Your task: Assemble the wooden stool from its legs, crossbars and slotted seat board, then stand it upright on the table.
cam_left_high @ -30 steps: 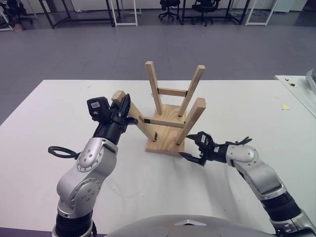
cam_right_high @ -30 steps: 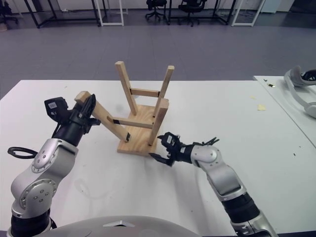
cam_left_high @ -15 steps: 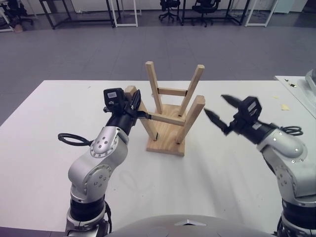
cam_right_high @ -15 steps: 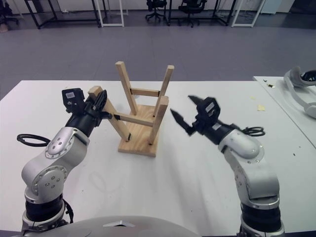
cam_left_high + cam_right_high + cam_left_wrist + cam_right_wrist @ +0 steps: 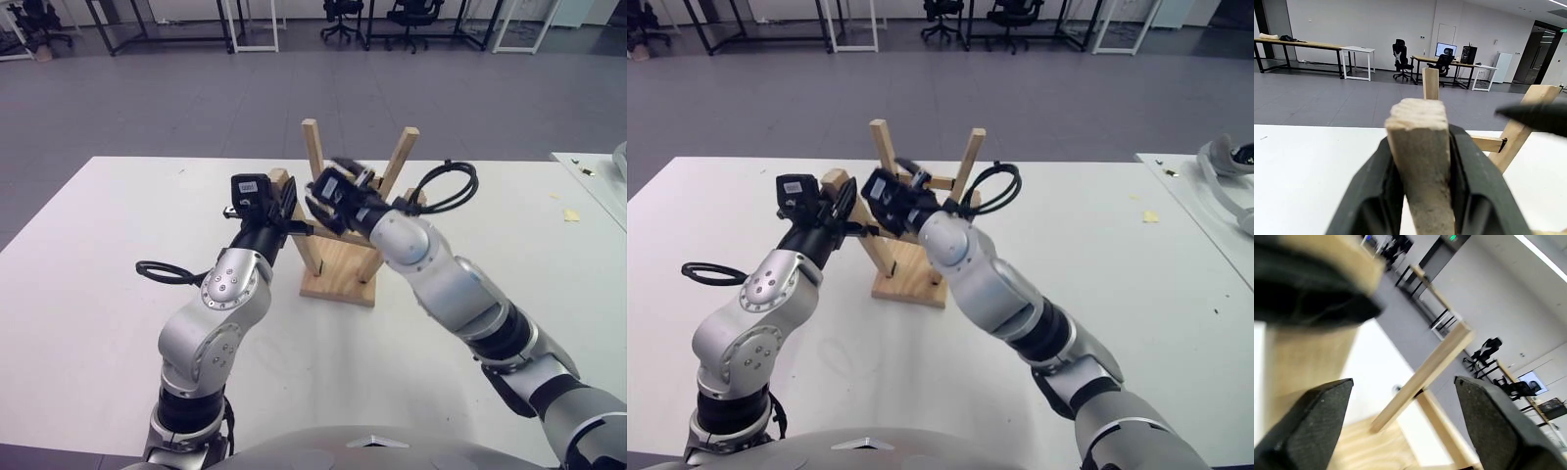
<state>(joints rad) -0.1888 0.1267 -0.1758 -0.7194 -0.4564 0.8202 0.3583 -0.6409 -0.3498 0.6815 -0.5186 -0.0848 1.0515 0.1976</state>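
Your left gripper point(image 5: 1420, 155) was pinched on the top end of the near leg point(image 5: 1419, 122), pads flat on both faces. The right gripper point(image 5: 1400, 382) was spread, reaching across with nothing between its fingers, not yet touching as far as I could tell. The stool sat upside down, seat board point(image 5: 338, 282) flat on the table point(image 5: 98, 255), and the held leg leaned outward. My read: you were squaring that leg into its slot. The right should have closed close beside the joint, and the push should have run along the leg, not sideways, or the board tips. The far legs point(image 5: 313, 147) were just behind the right wrist, so it was tight there. The table edges were well apart.
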